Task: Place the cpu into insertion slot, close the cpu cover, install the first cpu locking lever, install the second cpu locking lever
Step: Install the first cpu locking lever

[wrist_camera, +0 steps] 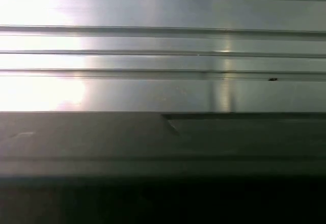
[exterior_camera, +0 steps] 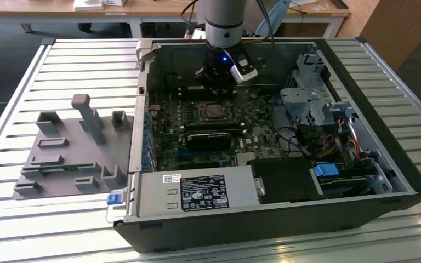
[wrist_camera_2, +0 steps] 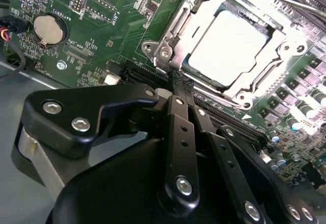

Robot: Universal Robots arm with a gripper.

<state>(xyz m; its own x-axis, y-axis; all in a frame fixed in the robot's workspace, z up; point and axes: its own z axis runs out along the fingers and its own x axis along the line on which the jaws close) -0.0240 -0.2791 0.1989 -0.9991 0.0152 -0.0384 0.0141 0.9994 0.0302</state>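
Closed jaws hang just beside the cpu cover [wrist_camera_2: 232,51], lowered near the cpu [wrist_camera_2: 227,47].

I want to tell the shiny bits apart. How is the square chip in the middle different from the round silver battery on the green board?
The cpu is square with a bright, white top; the coin battery is round and duller. The cpu looks larger than the coin battery. The cpu sits inside the silvery cpu cover frame; the coin battery sits in a small black holder. Both lie flat on the green motherboard.
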